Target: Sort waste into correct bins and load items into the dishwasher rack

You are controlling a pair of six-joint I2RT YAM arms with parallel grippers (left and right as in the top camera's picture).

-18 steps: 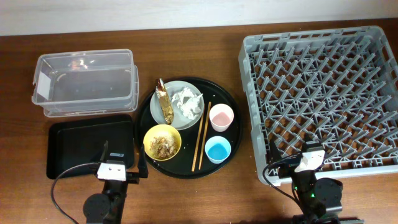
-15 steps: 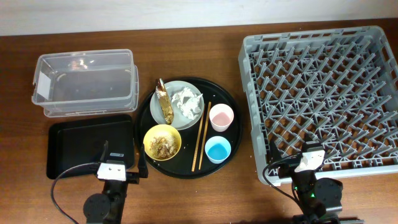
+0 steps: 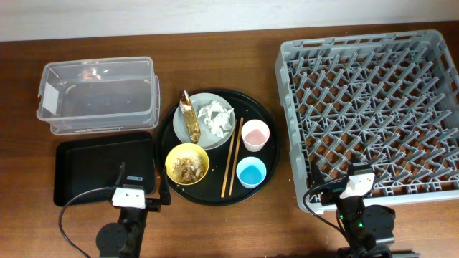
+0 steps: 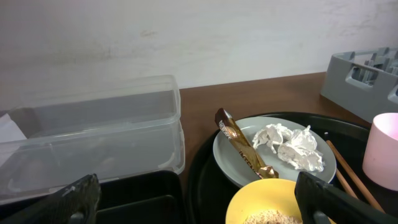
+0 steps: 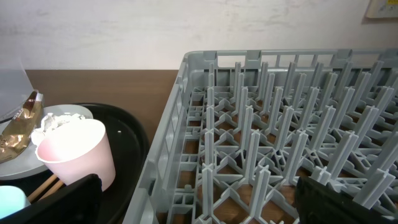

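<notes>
The snack wrapper is lying on the plate; I am holding my left pincer and right pincer wide open.

We look straight down on the whole table from overhead. Both wrist views sit low and close: left faces the clear tub and plate, right the rack. They share the plate and, apparently, the pink cup.

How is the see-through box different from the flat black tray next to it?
The clear tub is see-through with tall walls; the black tray is dark and shallow. The tub sits farther back, the tray in front of it. Both are rectangles of similar footprint.
</notes>
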